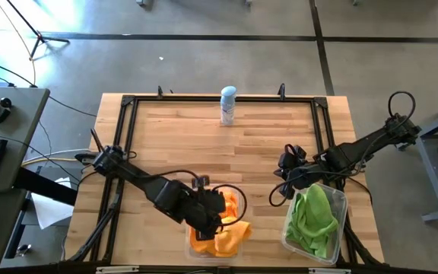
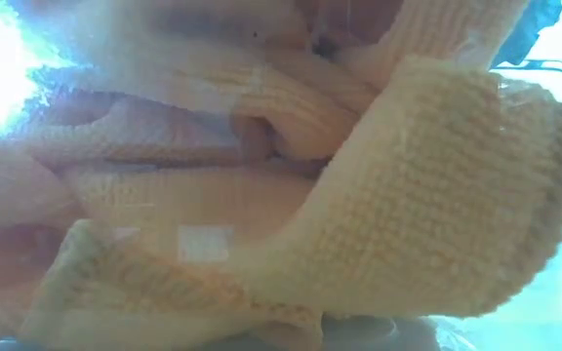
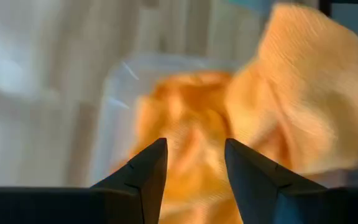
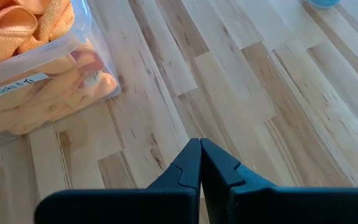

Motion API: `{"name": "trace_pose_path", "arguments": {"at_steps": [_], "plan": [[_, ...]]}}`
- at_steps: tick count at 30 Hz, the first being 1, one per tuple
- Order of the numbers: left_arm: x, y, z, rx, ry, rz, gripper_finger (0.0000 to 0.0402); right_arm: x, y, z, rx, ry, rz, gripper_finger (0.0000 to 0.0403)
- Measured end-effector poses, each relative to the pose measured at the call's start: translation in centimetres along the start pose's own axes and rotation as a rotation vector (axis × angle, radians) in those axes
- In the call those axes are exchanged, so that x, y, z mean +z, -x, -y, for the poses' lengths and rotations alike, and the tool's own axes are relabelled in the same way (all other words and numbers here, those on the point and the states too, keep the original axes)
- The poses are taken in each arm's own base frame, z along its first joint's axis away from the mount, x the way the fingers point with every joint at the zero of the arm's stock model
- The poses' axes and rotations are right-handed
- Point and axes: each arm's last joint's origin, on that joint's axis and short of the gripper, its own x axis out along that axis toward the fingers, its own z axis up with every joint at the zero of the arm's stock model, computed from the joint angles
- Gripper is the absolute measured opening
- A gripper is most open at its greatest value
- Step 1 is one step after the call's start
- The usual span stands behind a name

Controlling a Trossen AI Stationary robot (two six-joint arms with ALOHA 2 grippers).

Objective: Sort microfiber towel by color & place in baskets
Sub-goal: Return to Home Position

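Several orange towels [image 1: 223,236] lie heaped in a clear basket [image 1: 192,245] at the table's near edge; one [image 3: 316,93] hangs over its right rim. They fill the low view, orange cloth [image 2: 291,185] lying against the clear wall. My left gripper [image 3: 194,149] is open, above this heap [image 1: 213,207], with nothing between its fingers. Green towels [image 1: 314,217] fill the second clear basket [image 1: 339,199] at the near right. My right gripper [image 4: 200,146] is shut, over bare wood just left of the green basket [image 1: 289,169].
A white-and-blue spray can [image 1: 227,105] stands near the table's far edge, its base showing in the right wrist view [image 4: 325,2]. Bare wood [image 1: 204,144] lies between the can and both baskets. A black frame [image 1: 128,103] runs round the tabletop.
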Motion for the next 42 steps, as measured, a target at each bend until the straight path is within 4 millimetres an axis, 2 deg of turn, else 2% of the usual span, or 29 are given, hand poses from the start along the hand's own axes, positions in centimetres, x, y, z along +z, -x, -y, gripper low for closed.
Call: {"name": "trace_pose_path", "arguments": {"at_steps": [3,6,11,17,22,27,31,37,42], "plan": [[0.0,1.0,-0.5,0.075,-0.059,0.061,0.0129,0.0,0.0,0.0,0.000,0.000,0.000,0.0000],[-0.7,2.0,-1.4,0.109,-0.069,0.078,0.0089,0.0,0.0,0.0,-0.003,0.000,0.002,0.0000],[-3.5,3.1,-4.0,0.160,-0.051,0.101,0.0010,0.1,0.0,0.1,-0.031,-0.015,0.029,0.0000],[-9.0,2.8,-7.5,0.068,0.013,0.251,0.0003,0.2,0.0,0.1,-0.040,-0.013,0.041,0.0000],[-14.0,0.9,-11.1,-0.099,0.028,0.453,0.0001,0.2,0.0,0.1,-0.032,-0.014,0.042,0.0000],[-19.3,-1.1,-14.9,-0.169,0.106,0.621,0.0000,0.3,0.0,0.1,-0.048,-0.022,0.064,0.0000],[-23.1,-2.2,-17.1,-0.207,0.129,0.716,0.0000,0.4,0.0,0.2,-0.092,-0.071,0.110,0.0000],[-26.7,-2.8,-18.6,-0.220,0.099,0.870,0.0000,0.7,-0.1,0.6,-0.130,-0.130,0.143,0.0000],[-28.1,-2.6,-19.1,-0.223,0.052,0.971,0.0000,1.1,-0.3,1.1,-0.152,-0.150,0.146,0.0000]]}}
